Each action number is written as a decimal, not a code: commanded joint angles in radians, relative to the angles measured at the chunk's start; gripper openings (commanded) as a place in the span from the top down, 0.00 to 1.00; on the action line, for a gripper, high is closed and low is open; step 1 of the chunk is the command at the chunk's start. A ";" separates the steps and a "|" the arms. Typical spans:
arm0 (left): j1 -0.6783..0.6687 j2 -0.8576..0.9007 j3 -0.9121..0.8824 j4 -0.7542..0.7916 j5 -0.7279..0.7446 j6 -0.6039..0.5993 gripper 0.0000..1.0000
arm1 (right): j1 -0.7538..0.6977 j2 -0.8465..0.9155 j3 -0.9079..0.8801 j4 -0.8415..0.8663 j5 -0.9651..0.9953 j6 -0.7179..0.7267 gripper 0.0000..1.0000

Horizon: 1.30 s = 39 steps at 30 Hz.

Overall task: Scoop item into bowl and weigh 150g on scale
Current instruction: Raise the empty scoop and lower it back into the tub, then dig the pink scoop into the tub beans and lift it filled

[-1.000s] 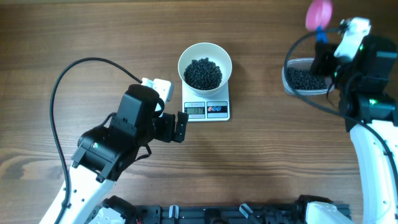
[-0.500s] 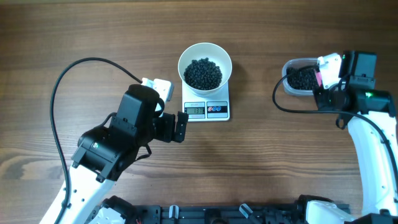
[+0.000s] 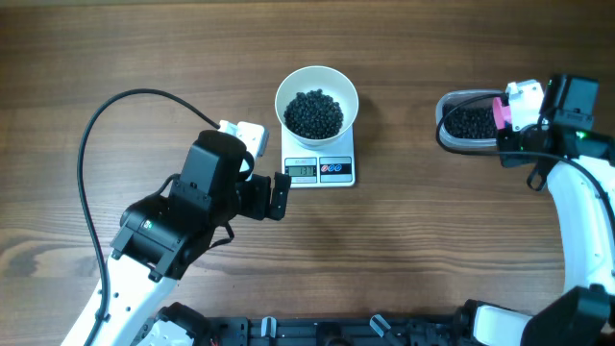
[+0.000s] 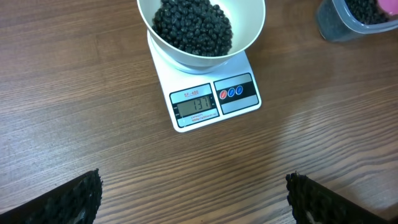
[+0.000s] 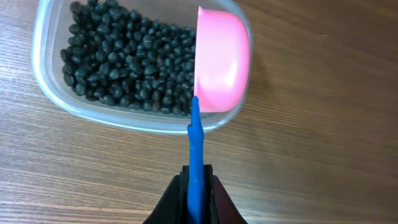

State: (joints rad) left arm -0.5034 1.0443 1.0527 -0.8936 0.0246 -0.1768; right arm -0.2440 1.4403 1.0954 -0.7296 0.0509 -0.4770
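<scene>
Your right arm has swung back from its raised position of a second ago and brought the pink scoop [image 5: 221, 59] down to the clear plastic tub [image 5: 124, 118]. Nothing on your left side has shifted. Your right fingers [image 5: 169, 208] are clamped tight on the blue handle [image 5: 196, 149], which runs straight ahead of them. The scoop's cup sits turned on its side over the tub's right end, its open face toward the black beans [image 5: 124, 56] lying ahead and to the left. Whether it holds anything yet, you cannot tell from here. Your left fingers [image 4: 68, 202] stand spread wide and empty, hovering above the worktop [image 4: 74, 93]. Just ahead of them, the kitchen scale [image 4: 205, 79] carries the white bowl [image 4: 247, 34], already heaped with beans. Its display [image 4: 196, 106] appears to read 137, so you are short of the target, and this return to the tub looks like the start of a small top-up scoop.
</scene>
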 commanded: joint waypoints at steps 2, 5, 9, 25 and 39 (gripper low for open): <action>-0.003 -0.002 0.000 0.002 0.004 0.015 0.00 | -0.005 0.084 -0.005 0.024 -0.060 0.009 0.96; -0.003 -0.002 0.000 0.002 0.004 0.015 0.00 | -0.005 0.105 -0.005 0.037 -0.092 0.013 0.96; -0.003 -0.002 0.000 0.002 0.004 0.015 0.00 | -0.005 0.111 -0.005 0.036 -0.206 0.014 0.96; -0.003 -0.002 0.000 0.002 0.004 0.015 0.00 | -0.005 0.174 -0.011 0.003 -0.305 0.034 0.96; -0.003 -0.002 0.000 0.002 0.004 0.015 0.00 | -0.006 0.172 -0.011 -0.028 -0.460 0.031 0.96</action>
State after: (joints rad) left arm -0.5034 1.0443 1.0527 -0.8936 0.0246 -0.1768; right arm -0.2569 1.5902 1.0954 -0.7364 -0.3138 -0.4465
